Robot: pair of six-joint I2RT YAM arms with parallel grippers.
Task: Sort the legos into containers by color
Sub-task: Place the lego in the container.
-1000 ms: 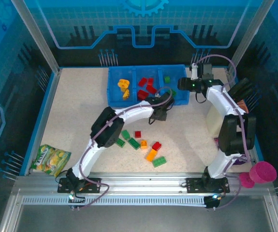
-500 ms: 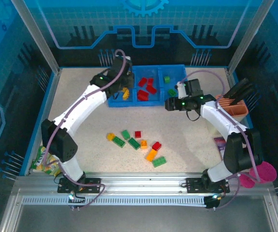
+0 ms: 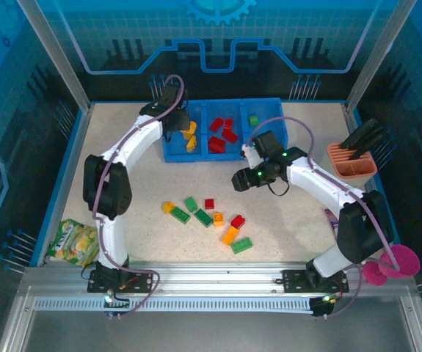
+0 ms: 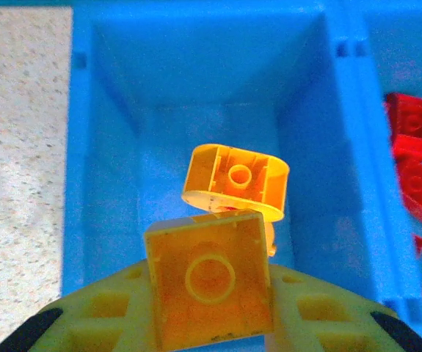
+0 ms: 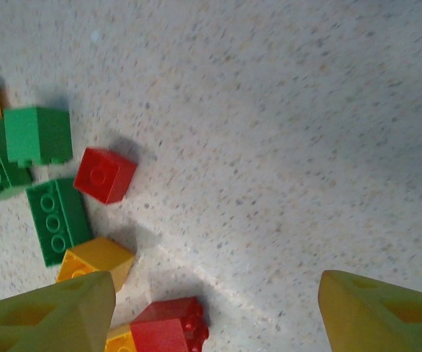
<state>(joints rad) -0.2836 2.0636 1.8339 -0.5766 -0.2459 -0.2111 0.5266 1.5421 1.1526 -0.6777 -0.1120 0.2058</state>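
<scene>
My left gripper (image 3: pixel 177 122) hangs over the left compartment of the blue tray (image 3: pixel 222 154). It is shut (image 4: pixel 209 308) on a square orange lego (image 4: pixel 209 275), underside facing the camera. Below it in that compartment lies a rounded orange lego (image 4: pixel 234 180). Red legos (image 3: pixel 222 134) fill the middle compartment and green ones (image 3: pixel 253 119) the right. My right gripper (image 3: pixel 241 180) hovers open (image 5: pixel 218 290) over the table, nothing between its fingers. Loose legos (image 3: pixel 207 216) lie below and to its left: a red one (image 5: pixel 105 174), green ones (image 5: pixel 58 220), a yellow one (image 5: pixel 97 258).
A snack packet (image 3: pixel 78 240) lies at the front left corner. A salmon holder (image 3: pixel 351 160) with black tools stands at the right edge, and a pink cup (image 3: pixel 396 262) at the front right. Bare table lies between the tray and the loose legos.
My left arm swung from mid-table up to the tray's left compartment, carrying the orange lego. My right arm came off the tray's right end toward the loose legos.
</scene>
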